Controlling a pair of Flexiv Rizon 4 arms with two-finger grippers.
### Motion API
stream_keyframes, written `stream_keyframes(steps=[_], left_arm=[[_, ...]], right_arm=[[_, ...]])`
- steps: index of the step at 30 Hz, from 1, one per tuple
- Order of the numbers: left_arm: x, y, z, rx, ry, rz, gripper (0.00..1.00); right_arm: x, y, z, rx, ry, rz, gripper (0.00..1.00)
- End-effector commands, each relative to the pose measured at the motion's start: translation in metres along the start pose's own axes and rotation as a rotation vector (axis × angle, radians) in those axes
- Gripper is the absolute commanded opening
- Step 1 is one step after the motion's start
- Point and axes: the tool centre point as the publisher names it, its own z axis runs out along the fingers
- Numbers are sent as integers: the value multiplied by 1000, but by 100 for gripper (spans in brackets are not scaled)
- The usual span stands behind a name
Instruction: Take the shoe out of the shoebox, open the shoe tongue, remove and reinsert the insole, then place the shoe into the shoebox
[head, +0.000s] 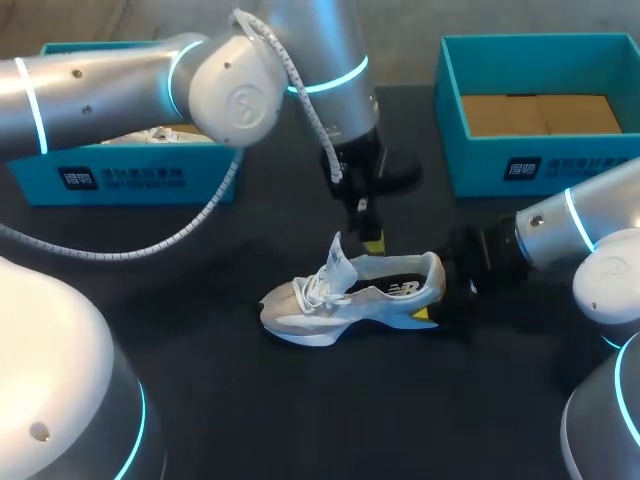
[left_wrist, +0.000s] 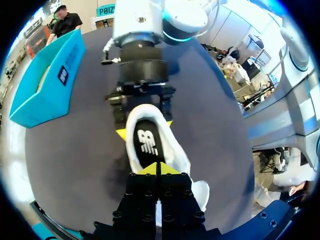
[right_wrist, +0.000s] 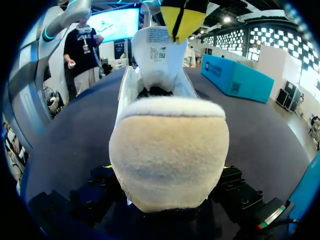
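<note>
The likeliest trouble was the shoe (head: 350, 295) twisting or tipping on the table (head: 250, 400) if the left gripper (head: 372, 240) pushed into the opening off-centre, since only the heel was braced. The insole (left_wrist: 146, 142) lay flat inside, so tips pressed together might slide over it rather than catch its edge. The raised tongue (head: 338, 258), just beside those tips, could also fold back over the opening. The left gripper's yellow tips were pressed together above the opening, with nothing visible between them. The right gripper (head: 437, 300) stood spread wide, clamping the heel from both sides. The shoe stood on its sole mid-table, outside the shoebox (head: 540, 150).
</note>
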Motion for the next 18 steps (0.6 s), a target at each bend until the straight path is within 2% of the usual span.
stream_keyframes(steps=[1, 18], left_arm=[[0, -10, 14, -9, 17, 9, 0], [3, -13, 19, -18, 14, 5, 0]], right_arm=[[0, 1, 2, 3, -1, 0, 0], [0, 1, 2, 3, -1, 0, 0]])
